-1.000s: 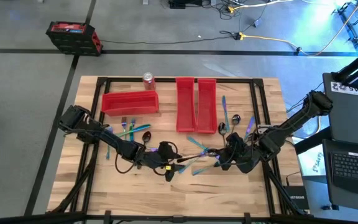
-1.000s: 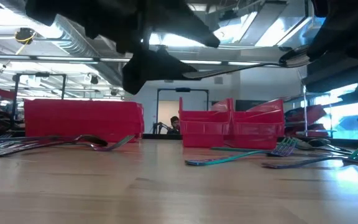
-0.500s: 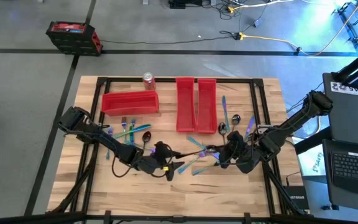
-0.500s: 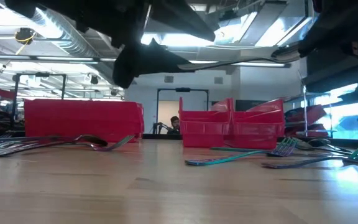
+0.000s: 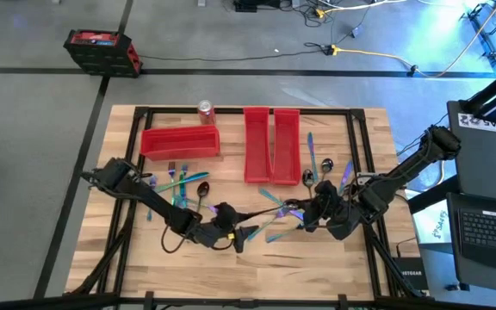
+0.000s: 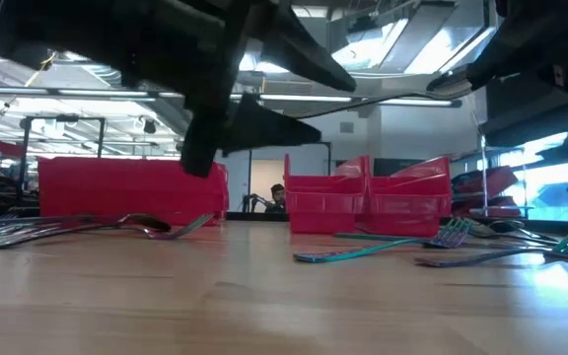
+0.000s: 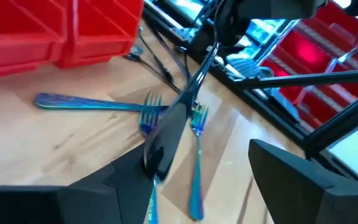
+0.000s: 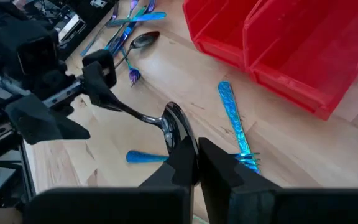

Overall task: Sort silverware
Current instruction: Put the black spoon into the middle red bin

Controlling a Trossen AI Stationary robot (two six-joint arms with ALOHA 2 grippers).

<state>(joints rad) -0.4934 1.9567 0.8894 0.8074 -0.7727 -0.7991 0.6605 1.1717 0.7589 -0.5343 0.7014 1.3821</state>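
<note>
A dark spoon (image 8: 143,116) hangs level above the table, between my two grippers. My right gripper (image 8: 194,154) is shut on its bowl end, right of the table's middle (image 5: 305,215). My left gripper (image 7: 204,177) is open near the table's middle (image 5: 243,233). Its two fingers stand on either side of the spoon's handle end (image 7: 161,144); whether one of them touches it I cannot tell. In the low view the handle (image 6: 383,99) runs from the left fingers to the bowl (image 6: 452,87). Loose teal-blue forks (image 7: 194,155) lie flat on the wood below. My right gripper pinches the spoon's bowl (image 8: 174,124) between its two fingertips. The fingers slant down from the table's right side, in line with the spoon. The spoon is lifted clear and about level, its handle pointing toward the left gripper.
Three long red bins stand at the far side, one crosswise (image 5: 179,142) and two side by side (image 5: 271,142), with a red can (image 5: 206,109) behind. More silverware lies at the left (image 5: 179,181) and right (image 5: 321,165). Bare wood lies along the near edge.
My left gripper has sunk and tipped, its wrist rolling. Its open fingers have come a little toward the right gripper and now stand around the spoon's handle end. The right gripper and the spoon have shifted slightly toward the left gripper.
</note>
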